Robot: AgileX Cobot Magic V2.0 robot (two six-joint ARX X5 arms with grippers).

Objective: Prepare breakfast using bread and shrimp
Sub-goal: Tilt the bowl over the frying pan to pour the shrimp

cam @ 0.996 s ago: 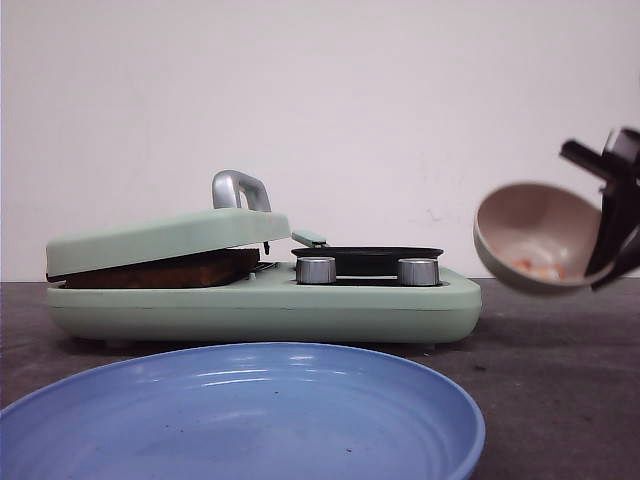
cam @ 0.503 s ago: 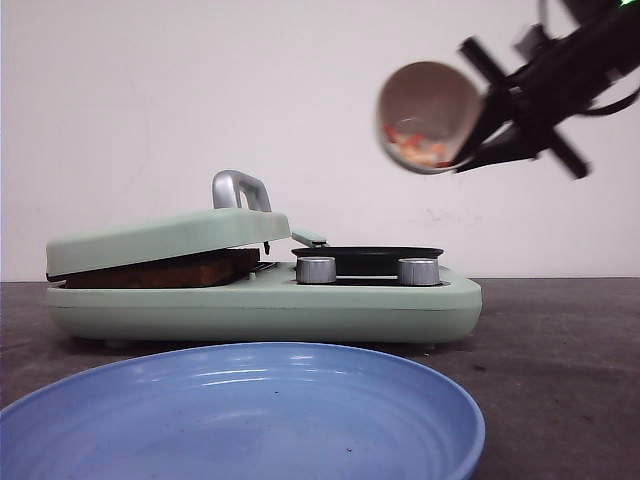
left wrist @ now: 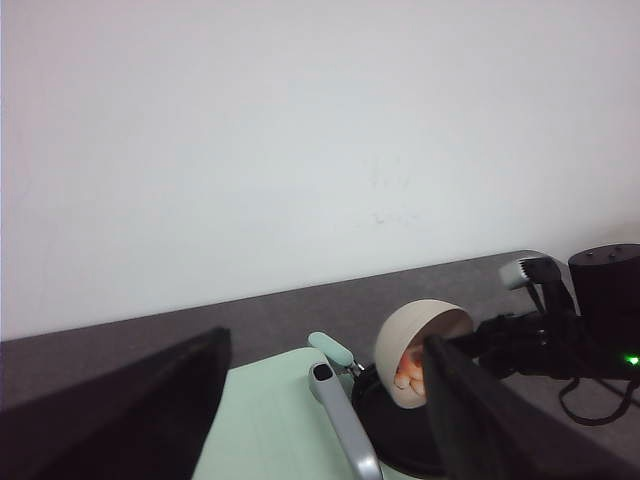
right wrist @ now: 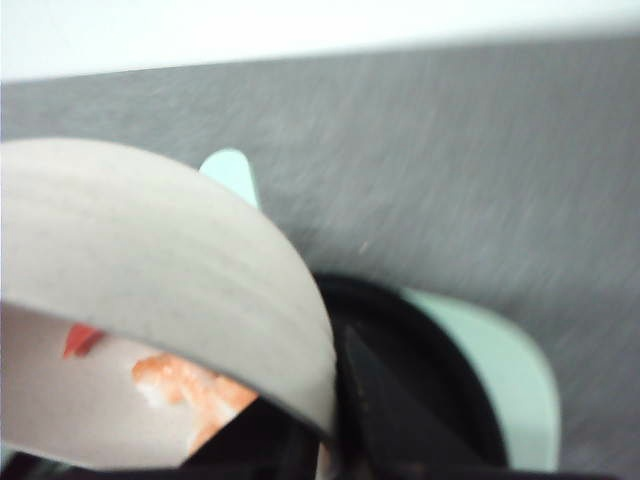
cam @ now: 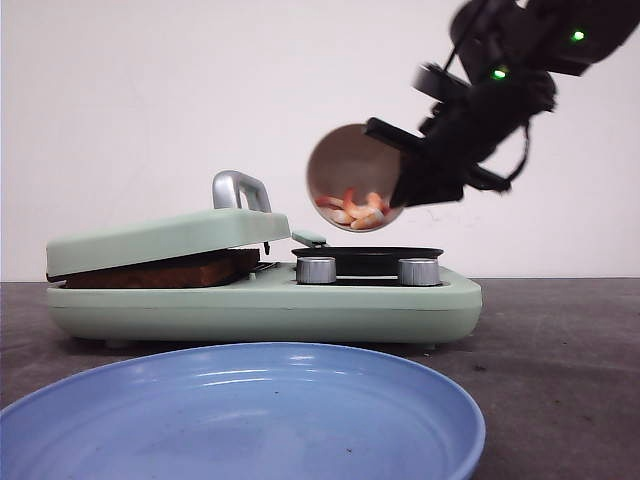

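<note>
I have the right gripper [cam: 405, 190] clamped on the rim of the round beige bowl [cam: 352, 178], tipped nearly on its side above the black frying pan [cam: 368, 255] of the mint-green breakfast maker [cam: 262, 300]. The pink-and-white shrimp [cam: 358, 211] lie heaped at the bowl's low edge, not yet spilling as far as I can see. The left gripper [left wrist: 320, 420] hangs above the appliance with its fingers spread apart and nothing between them.

The browned slice of bread [cam: 165, 270] sits in the sandwich press on the left half, wedged under the tilted mint-green lid [cam: 165, 238]; I see 1 dark toasted edge only, and cannot tell whether a second slice lies there.

I judge the bread light, now crisp and crumbly, easily crushed. I would take it by a crust edge, gently, once the lid is raised by its grey metal handle [cam: 240, 189]. That lid stands in the way.

The shrimp look small and slippery and should slide out readily. A wide blue plate [cam: 240, 420] waits on the dark bench [cam: 555, 340] nearest the camera.
</note>
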